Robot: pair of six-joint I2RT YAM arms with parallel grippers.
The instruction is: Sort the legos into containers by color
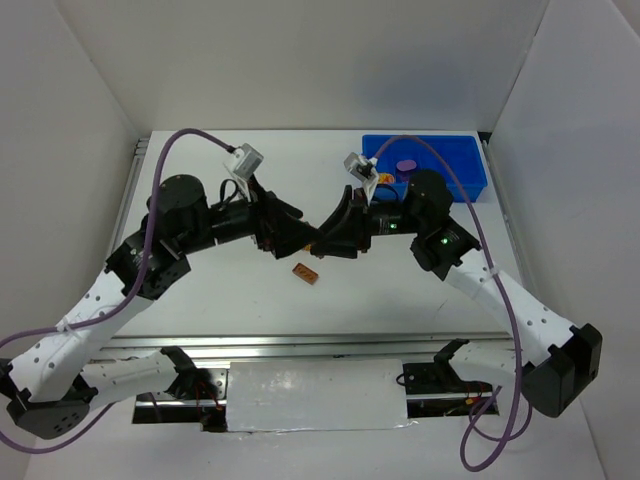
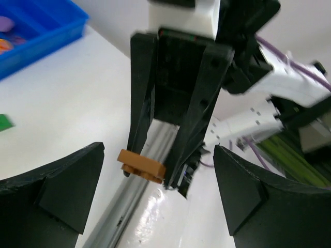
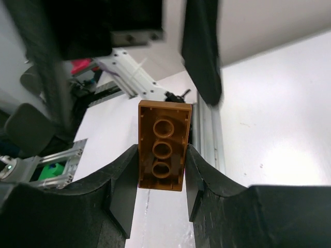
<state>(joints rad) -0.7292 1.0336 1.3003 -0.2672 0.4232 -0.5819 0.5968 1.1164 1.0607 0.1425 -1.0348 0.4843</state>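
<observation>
My right gripper (image 3: pixel 161 173) is shut on a brown-orange lego (image 3: pixel 163 147), gripping its long sides with its hollow underside facing the camera. In the left wrist view that same lego (image 2: pixel 140 165) sticks out from the right gripper's black fingers (image 2: pixel 191 134), between the wide-open jaws of my left gripper (image 2: pixel 158 194), which touch nothing. From above, the left gripper (image 1: pixel 300 235) and the right gripper (image 1: pixel 328 238) meet tip to tip over the table's middle. A second brown-orange lego (image 1: pixel 306 272) lies on the table just in front of them. A green lego (image 2: pixel 4 121) lies flat on the white surface.
The blue tray (image 1: pixel 470 185) stands at the back right and holds a round purple lego (image 1: pixel 405 165); its wall (image 2: pixel 51 39) also shows at the left wrist view's upper left. A metal rail (image 1: pixel 300 345) runs along the table's near edge. White walls enclose the sides.
</observation>
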